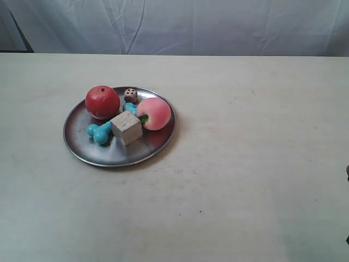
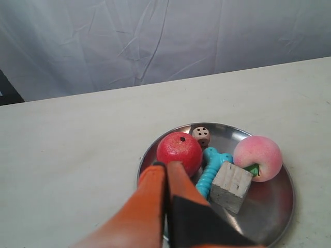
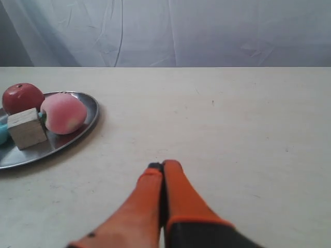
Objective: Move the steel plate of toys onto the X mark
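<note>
The steel plate (image 1: 117, 153) lies on the table at the exterior view's left. It holds a red ball (image 1: 102, 102), a small tan die (image 1: 131, 95), a pink peach-like ball (image 1: 154, 113), a wooden cube (image 1: 126, 127) and a teal bone (image 1: 100, 132). Neither gripper shows in the exterior view. My left gripper (image 2: 166, 164) is shut and empty, its tips in line with the plate (image 2: 261, 204) beside the red ball (image 2: 179, 149). My right gripper (image 3: 163, 166) is shut and empty over bare table, apart from the plate (image 3: 62, 142). A tiny faint grey mark (image 1: 253, 92) lies right of the plate; its shape cannot be made out.
The pale table (image 1: 229, 191) stretches wide to the right of and in front of the plate. A wrinkled white cloth backdrop (image 1: 191, 24) hangs behind the table's far edge. A dark bit of something (image 1: 347, 172) shows at the exterior view's right border.
</note>
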Controlling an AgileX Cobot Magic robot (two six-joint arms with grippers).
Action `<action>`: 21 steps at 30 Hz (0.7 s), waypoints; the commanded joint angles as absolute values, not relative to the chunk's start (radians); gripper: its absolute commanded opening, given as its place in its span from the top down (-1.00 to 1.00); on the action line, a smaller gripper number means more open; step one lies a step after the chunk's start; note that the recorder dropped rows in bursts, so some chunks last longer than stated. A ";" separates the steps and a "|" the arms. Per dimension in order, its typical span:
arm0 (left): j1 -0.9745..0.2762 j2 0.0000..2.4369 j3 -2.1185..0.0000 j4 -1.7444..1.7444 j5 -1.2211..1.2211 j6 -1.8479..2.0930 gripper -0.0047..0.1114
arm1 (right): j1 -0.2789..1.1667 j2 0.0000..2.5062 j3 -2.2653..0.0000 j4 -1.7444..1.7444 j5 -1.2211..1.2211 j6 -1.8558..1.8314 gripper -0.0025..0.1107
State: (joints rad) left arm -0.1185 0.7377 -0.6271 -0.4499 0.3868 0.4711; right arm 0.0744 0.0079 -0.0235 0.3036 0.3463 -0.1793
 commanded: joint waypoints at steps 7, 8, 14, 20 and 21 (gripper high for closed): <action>-0.122 0.731 -0.625 -0.453 0.381 0.473 0.92 | 0.070 0.000 -0.018 0.300 0.333 -0.182 0.96; -0.122 0.731 -0.625 -0.453 0.381 0.473 0.92 | 0.070 0.000 -0.018 0.300 0.333 -0.182 0.96; -0.122 0.637 -0.539 -0.388 0.300 0.468 0.92 | 0.070 0.000 -0.018 0.300 0.333 -0.182 0.96; -0.118 0.389 -0.324 -0.320 0.221 0.342 0.92 | 0.070 0.000 -0.018 0.300 0.333 -0.182 0.96; -0.112 0.351 -0.297 -0.309 0.219 0.306 0.92 | 0.070 0.000 -0.018 0.300 0.333 -0.182 0.96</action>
State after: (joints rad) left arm -0.1185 0.4694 -0.3848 -0.3489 0.2533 0.3911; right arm 0.0744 0.0079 -0.0235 0.3036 0.3463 -0.1793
